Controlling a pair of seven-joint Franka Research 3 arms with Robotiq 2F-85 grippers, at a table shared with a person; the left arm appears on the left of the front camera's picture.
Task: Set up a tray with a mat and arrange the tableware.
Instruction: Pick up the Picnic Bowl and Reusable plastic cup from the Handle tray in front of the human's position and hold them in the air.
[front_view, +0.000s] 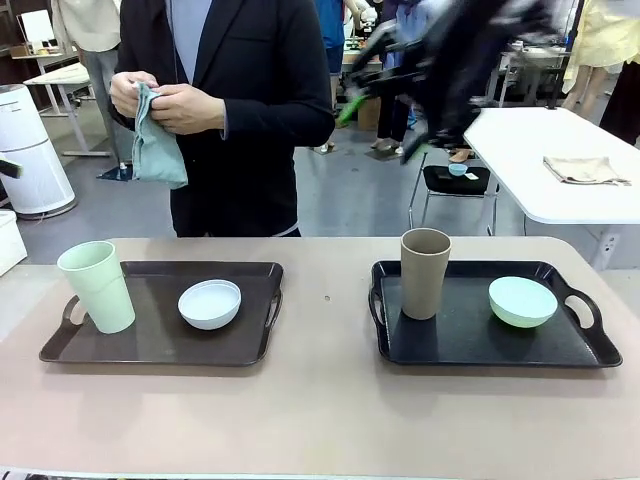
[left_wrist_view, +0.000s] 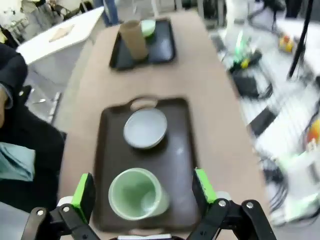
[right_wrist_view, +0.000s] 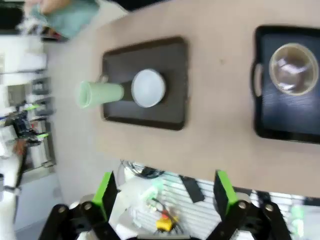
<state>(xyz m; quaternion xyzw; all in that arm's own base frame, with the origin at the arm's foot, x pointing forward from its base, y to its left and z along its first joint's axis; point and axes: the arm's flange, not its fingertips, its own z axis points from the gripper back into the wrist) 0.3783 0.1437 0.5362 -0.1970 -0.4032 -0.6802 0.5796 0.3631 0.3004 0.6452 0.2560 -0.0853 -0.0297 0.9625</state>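
**Pale green cup (left_wrist_view: 136, 193):** one. It is standing upright at the outer end of the brown tray (front_view: 160, 362), mouth facing up. In the left wrist view you are looking down into it at a slant.

**Left tool (left_wrist_view: 143, 189):** it is high up and off to the outer side of that cup with its fingers spread wide and gripping nothing. I judge that any coming move on this cup must go sideways as well as down, and that your left arm is the nearer one.

**White bowl (left_wrist_view: 145, 128):** one. It is sitting just beyond the cup on the same tray, apart from it.

**Tan cup (front_view: 425, 272):** one, upright on the black tray (front_view: 470, 348).

**Mint green bowl (front_view: 522, 301):** one. It is sharing that tray with the tan cup and not touching it.

**Right tool (right_wrist_view: 165, 192):** it is hovering high over the counter (front_view: 320, 420), well away from all the tableware, with its fingers spread and carrying nothing.

**Folded teal cloth (front_view: 155, 150):** one, probably the mat. The person's hands (front_view: 185, 108) are holding it across the counter, and neither tray is carrying a mat yet.

**Count:** you are working with two cups, two bowls, two trays and one cloth.
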